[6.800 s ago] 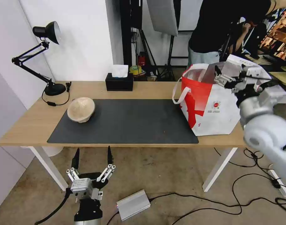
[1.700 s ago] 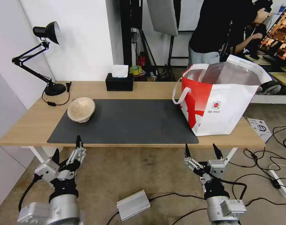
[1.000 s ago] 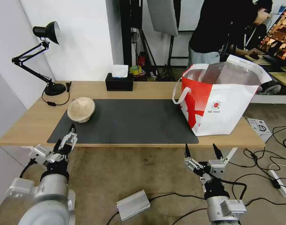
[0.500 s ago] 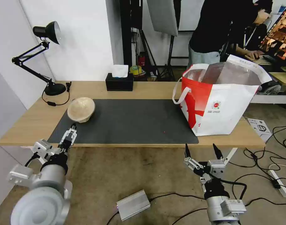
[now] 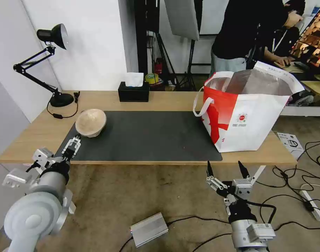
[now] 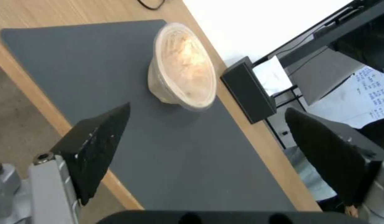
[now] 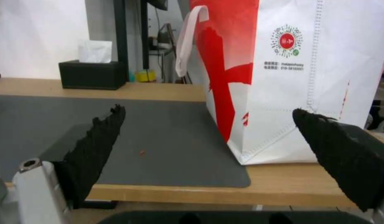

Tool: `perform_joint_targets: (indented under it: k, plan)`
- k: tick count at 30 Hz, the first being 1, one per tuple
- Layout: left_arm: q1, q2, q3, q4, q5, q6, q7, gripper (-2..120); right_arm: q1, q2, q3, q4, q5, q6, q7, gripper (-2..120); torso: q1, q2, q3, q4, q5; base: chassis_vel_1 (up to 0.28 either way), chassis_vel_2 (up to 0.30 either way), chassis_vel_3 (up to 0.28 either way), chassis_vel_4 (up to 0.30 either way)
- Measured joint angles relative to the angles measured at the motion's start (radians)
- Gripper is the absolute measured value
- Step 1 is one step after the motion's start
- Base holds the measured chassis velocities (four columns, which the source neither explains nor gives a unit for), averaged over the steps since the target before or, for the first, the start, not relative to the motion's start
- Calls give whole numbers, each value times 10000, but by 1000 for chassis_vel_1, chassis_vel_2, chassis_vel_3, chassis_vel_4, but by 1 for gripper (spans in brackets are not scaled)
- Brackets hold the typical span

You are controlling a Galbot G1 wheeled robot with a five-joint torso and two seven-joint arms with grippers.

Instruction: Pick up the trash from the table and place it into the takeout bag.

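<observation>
A tan paper bowl, the trash in sight, sits upright on the left end of the dark grey mat on the table. My left gripper hovers open at the mat's front left corner, just short of the bowl, with nothing between its fingers. The takeout bag stands open at the table's right end, its silver lining showing. My right gripper hangs open and empty in front of the table's front edge, pointing at the bag.
A black desk lamp and its cord occupy the back left corner. A black tissue box stands at the back centre. On the floor lie a silver box, cables and a small carton.
My left gripper has dropped a little and moved forward to the mat's front left corner. The right arm came down from the bag's mouth earlier and has since held still.
</observation>
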Motion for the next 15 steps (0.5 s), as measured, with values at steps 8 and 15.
perform_joint_targets:
  k: [8,15]
  plan:
    - [-792,301,127,416,-818,53,-528,100,0,0,0,0,0,0,0,100,0,0,1,0,1,0,0,0,0]
    - [-1681,597,198,953,-2000,200,-1090,100,0,0,0,0,0,0,0,100,0,0,0,0,1,0,0,0,0]
